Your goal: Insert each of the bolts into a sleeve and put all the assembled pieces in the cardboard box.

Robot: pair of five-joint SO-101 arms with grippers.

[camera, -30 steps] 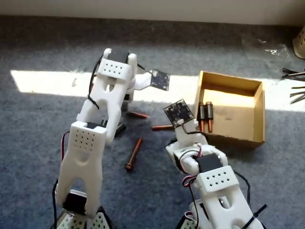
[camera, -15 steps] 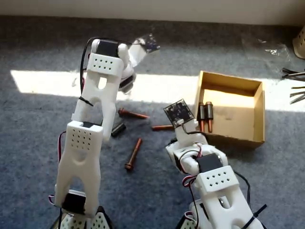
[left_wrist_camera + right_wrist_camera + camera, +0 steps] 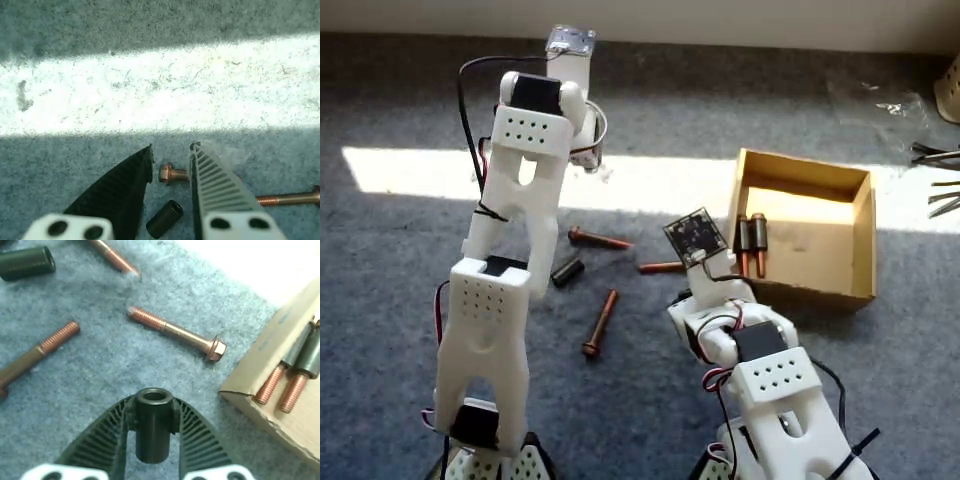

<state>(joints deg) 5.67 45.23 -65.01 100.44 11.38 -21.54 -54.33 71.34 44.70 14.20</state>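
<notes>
My left gripper (image 3: 172, 150) hangs open high over the carpet, nothing between its fingers. Below it lie a copper bolt (image 3: 171, 173) and a loose black sleeve (image 3: 165, 218). My right gripper (image 3: 151, 412) is shut on another black sleeve (image 3: 151, 427), held upright just left of the cardboard box (image 3: 863, 240). Three bolts lie loose on the carpet (image 3: 600, 239) (image 3: 660, 267) (image 3: 600, 322), with the loose sleeve (image 3: 566, 271) beside them. Two assembled pieces (image 3: 750, 245) lie in the box against its left wall.
A bright sunlit strip (image 3: 410, 170) crosses the grey carpet behind the bolts. Dark tools (image 3: 935, 180) and a clear plastic bag (image 3: 880, 100) lie at the far right. The left arm (image 3: 525, 190) stretches tall over the left part of the carpet.
The left arm has lifted and swung toward the far side, away from the bolts, uncovering the loose sleeve. The right arm has kept still with its sleeve.
</notes>
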